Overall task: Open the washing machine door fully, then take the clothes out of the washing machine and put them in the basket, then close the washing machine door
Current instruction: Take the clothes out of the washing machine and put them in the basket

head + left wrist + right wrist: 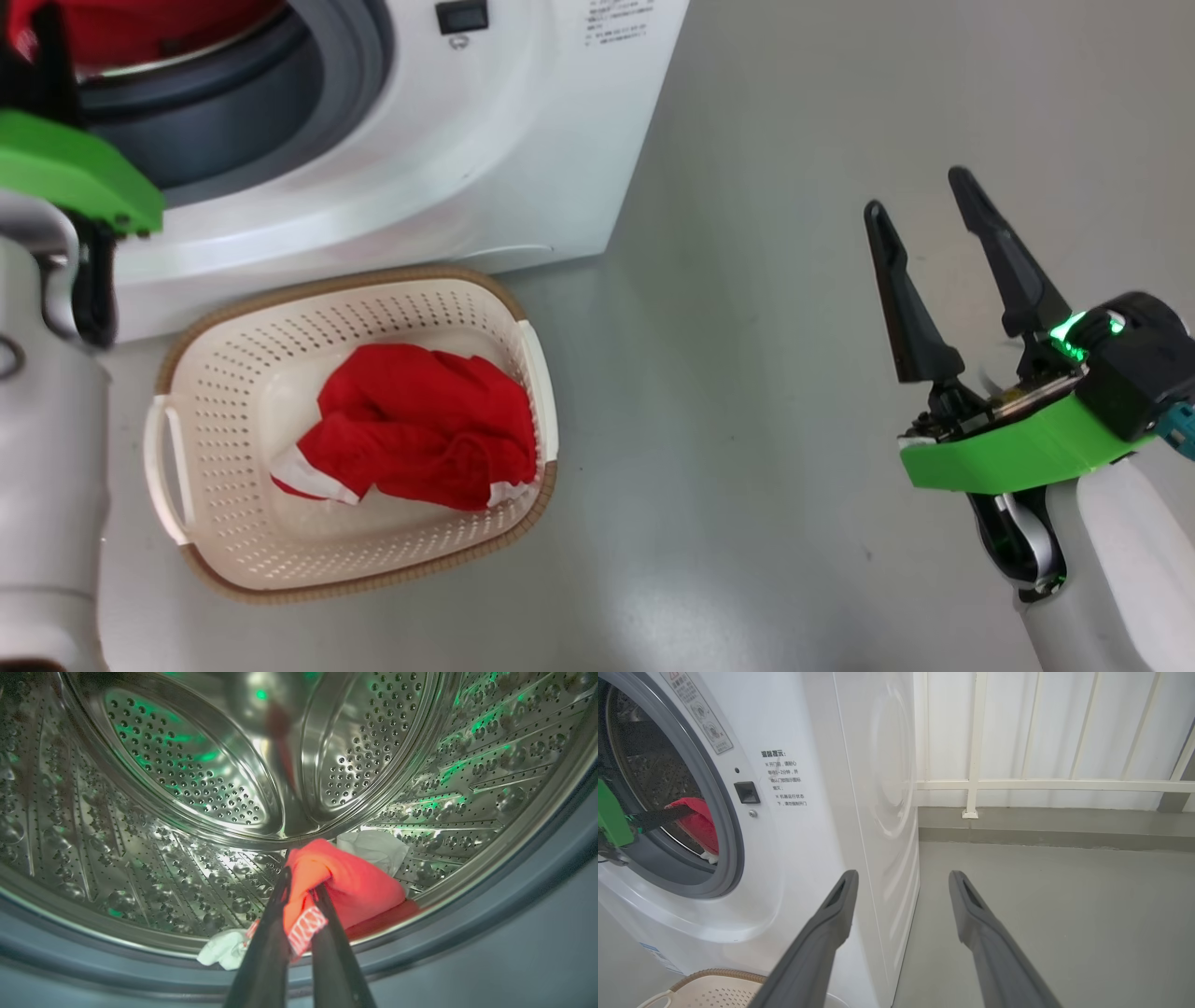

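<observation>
The left gripper (301, 882) is clamped on a red garment (359, 884) at the drum's (187, 788) front lip. The basket (217, 373) sits on the floor (747, 420) just below the washer (485, 140) mouth, so the haul should go out, then down. The right gripper (918, 194) hangs open, well apart.

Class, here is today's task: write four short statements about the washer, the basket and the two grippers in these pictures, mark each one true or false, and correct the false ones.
1. The left gripper is shut on red clothing inside the drum. True.
2. The basket is empty. False: a red garment lies in it.
3. The right gripper is open, holding nothing. True.
4. The basket stands on top of the washing machine. False: it stands on the floor in front of it.
</observation>
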{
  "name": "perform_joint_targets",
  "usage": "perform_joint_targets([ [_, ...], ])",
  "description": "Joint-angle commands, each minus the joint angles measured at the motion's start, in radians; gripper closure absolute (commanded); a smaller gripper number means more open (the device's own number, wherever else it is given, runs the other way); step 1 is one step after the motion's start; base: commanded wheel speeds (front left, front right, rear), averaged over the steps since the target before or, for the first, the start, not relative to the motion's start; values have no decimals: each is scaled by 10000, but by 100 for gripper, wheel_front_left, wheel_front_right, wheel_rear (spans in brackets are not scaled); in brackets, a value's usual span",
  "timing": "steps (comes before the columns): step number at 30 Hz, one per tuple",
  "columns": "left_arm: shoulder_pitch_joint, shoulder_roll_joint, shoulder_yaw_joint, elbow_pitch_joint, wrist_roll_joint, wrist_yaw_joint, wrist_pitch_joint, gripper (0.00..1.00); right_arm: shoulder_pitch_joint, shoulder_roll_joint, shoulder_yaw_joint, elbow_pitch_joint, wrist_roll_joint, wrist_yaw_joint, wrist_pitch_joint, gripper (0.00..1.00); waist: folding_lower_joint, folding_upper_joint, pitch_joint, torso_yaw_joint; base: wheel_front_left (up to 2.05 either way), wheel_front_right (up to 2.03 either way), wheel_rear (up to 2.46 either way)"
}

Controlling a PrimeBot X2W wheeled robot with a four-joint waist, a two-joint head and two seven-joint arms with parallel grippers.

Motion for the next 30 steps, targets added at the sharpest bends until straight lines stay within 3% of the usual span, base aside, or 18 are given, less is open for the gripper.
perform_joint_targets([
  [1,477,406,325,-720,-87,-56,-89,100,342,-74,139,-172,12,62,-63,0,0,0,-234,141,0,0,0],
  [14,3513,-378,1352,-4889,144,-172,-90,100,776,-117,179,-151,-190,62,-63,0,0,0,-1161,447,0,0,0],
  [30,6278,-1100,1991,-8147,173,-255,-91,100,1434,-2,192,34,-115,62,-63,0,0,0,-2483,587,0,0,0],
])
